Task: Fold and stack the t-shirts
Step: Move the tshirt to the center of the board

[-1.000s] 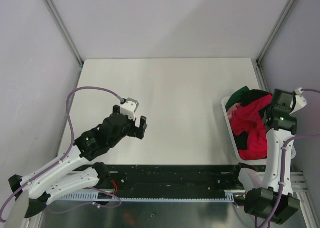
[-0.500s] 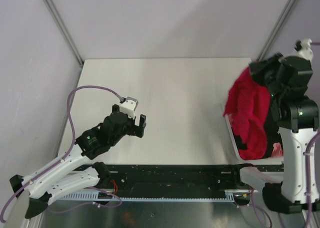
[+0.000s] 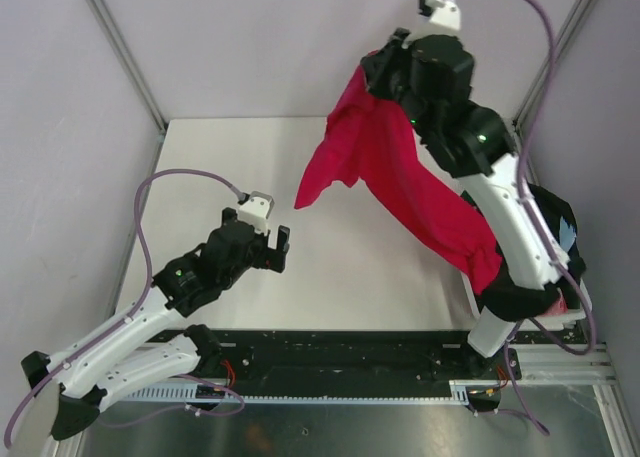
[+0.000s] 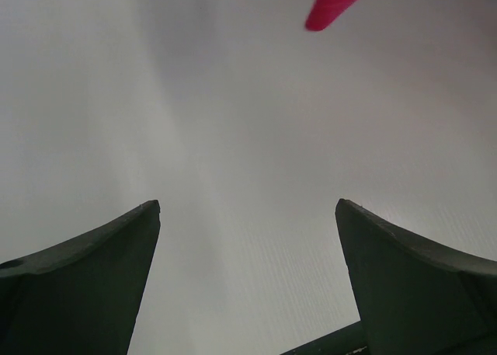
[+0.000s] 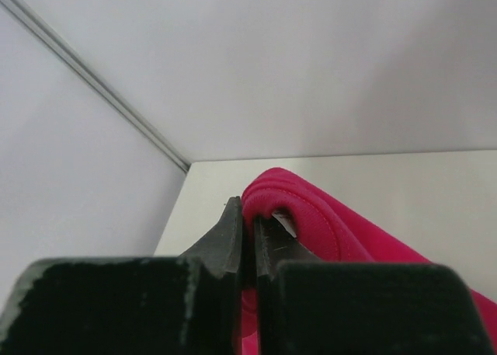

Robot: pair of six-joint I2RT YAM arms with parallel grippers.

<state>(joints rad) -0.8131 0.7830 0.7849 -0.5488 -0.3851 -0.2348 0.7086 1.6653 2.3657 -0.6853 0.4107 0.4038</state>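
My right gripper (image 3: 385,72) is shut on a red t-shirt (image 3: 400,172) and holds it high above the back of the table. The shirt hangs down and trails right into the white bin (image 3: 472,299). In the right wrist view the fingers pinch the shirt's ribbed collar (image 5: 287,203), the gripper (image 5: 248,215) closed on it. My left gripper (image 3: 280,245) is open and empty, low over the table's front left. In the left wrist view the gripper (image 4: 248,215) shows bare table between its fingers, and a red shirt tip (image 4: 334,1) hangs at the top.
The white bin at the right edge holds more dark clothing (image 3: 550,217), mostly hidden behind my right arm. Grey walls and metal posts (image 3: 120,52) enclose the table (image 3: 300,167). A black rail (image 3: 340,347) runs along the near edge.
My right gripper has lifted the red t-shirt out of the bin and swung it up and left over the table. The left arm has barely moved.
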